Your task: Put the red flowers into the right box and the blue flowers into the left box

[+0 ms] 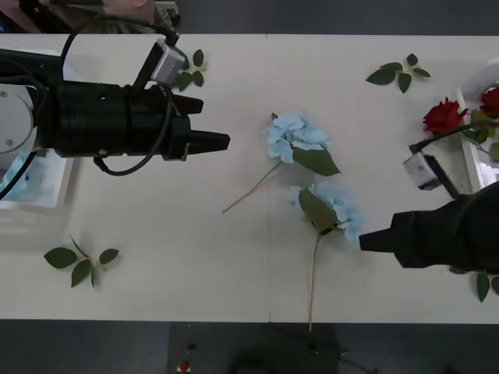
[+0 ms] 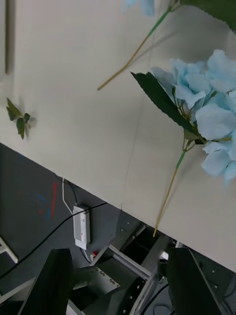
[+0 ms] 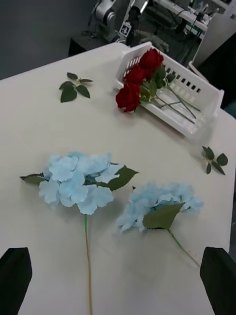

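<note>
two blue flowers (image 1: 300, 140) lie loose on the pale worktop (image 1: 171, 234) near its middle, one farther from the robot with its stem slanting toward the robot's left, the other (image 1: 334, 206) nearer the robot with its stem running to the near edge. the left hand (image 1: 210, 142) hovers above the worktop to the left of the farther bloom, well apart from it; its black fingers sit at the two corners of the left wrist view, spread apart and holding nothing. the right hand (image 1: 365, 240) hovers high above the worktop to the right of the nearer bloom, and the right wrist view shows its fingers (image 2: 51, 285) apart with nothing between them. the red flowers (image 3: 140, 78) rest with their stems inside the right box (image 3: 189, 106), a white slotted tray at the right end of the worktop, with one bloom (image 1: 444, 117) hanging over its rim onto the worktop. the left box (image 1: 43, 183) lies under the left arm at the left edge, with something pale blue in it. loose green leaf sprigs (image 1: 80, 261) lie scattered around the worktop.
</note>
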Robot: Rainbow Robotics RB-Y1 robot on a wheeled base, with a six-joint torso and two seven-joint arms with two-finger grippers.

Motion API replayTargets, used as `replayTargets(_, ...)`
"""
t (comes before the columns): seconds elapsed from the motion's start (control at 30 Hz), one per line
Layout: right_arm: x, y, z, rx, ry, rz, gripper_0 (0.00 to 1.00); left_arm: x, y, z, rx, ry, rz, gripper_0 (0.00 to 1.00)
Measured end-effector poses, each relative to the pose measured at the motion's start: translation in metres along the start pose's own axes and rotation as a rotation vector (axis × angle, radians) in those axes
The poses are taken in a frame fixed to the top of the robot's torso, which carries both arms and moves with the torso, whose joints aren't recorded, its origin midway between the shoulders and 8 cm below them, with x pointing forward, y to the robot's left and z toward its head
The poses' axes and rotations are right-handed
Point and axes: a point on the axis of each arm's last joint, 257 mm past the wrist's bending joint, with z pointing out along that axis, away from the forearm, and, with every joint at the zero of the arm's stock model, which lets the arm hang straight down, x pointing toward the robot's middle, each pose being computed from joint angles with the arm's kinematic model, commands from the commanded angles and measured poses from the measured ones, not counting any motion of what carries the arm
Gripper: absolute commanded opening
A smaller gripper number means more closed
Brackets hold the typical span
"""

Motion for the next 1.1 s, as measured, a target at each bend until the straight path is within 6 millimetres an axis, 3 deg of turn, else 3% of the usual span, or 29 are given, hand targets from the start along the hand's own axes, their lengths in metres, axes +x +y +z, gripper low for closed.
replayTargets(0.13, 0.017, 0.008, 0.023, 0.032, 0.044, 0.058, 0.56, -0.001, -0.001, 0.001, 0.003, -0.003, -0.002, 1.0)
replayTargets(0.3, 0.023, -0.007, 0.049, 0.126, 0.054, 0.036, 0.56, 0.004, -0.006, 0.005, 0.017, 0.007, -0.006, 1.0)
replayTargets(0.57, 0.008, -0.07, 0.083, 0.313, 0.008, -0.018, 0.56, 0.007, -0.003, 0.005, 0.004, 0.017, 0.005, 1.0)
replayTargets(0.77, 0.01, -0.089, 0.108, 0.353, 0.009, -0.013, 0.56, 0.015, 0.013, 0.005, -0.056, 0.051, 0.049, 1.0)
replayTargets(0.9, 0.011, -0.097, 0.11, 0.372, 0.014, -0.006, 0.56, 0.036, 0.032, 0.011, -0.132, 0.124, 0.1, 1.0)
replayTargets(1.1, 0.016, -0.106, 0.12, 0.375, 0.01, -0.029, 0.56, 0.068, 0.047, 0.043, -0.181, 0.172, 0.057, 1.0)
